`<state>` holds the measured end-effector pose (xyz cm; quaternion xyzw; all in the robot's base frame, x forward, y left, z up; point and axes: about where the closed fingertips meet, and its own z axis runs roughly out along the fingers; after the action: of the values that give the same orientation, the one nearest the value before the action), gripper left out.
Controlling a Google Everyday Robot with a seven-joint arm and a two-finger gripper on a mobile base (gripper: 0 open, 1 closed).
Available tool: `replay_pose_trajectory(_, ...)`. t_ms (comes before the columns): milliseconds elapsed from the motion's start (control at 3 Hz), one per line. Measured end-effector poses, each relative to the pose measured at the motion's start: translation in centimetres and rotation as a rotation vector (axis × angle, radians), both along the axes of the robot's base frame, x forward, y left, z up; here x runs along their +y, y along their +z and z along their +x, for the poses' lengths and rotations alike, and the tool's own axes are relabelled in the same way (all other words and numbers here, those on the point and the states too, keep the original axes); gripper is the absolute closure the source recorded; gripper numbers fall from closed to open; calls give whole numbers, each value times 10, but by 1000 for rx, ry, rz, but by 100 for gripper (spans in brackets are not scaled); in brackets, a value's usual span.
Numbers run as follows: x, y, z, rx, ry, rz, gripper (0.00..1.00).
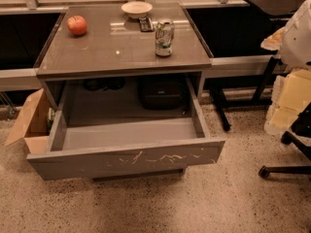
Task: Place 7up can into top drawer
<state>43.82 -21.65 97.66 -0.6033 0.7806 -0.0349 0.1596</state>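
The 7up can, green and white with a silver top, stands upright on the grey table top near its right front corner. The top drawer is pulled wide open below the table top. Its inside holds a black case and dark glasses, and its front panel bears whitish scratch marks. My gripper is in view. A white rounded part at the right edge may belong to my arm.
A red apple lies at the table's back left. A white bowl and a dark remote sit at the back. A brown cardboard box stands left of the drawer. A chair base and desk legs are at the right.
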Motion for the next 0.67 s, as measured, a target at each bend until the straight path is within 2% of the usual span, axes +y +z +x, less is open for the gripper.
replay_pose_trajectory(333,3,1,6,-17,11,10,0)
replay_pose_trajectory(667,11,-4,49,-85,69,127,0)
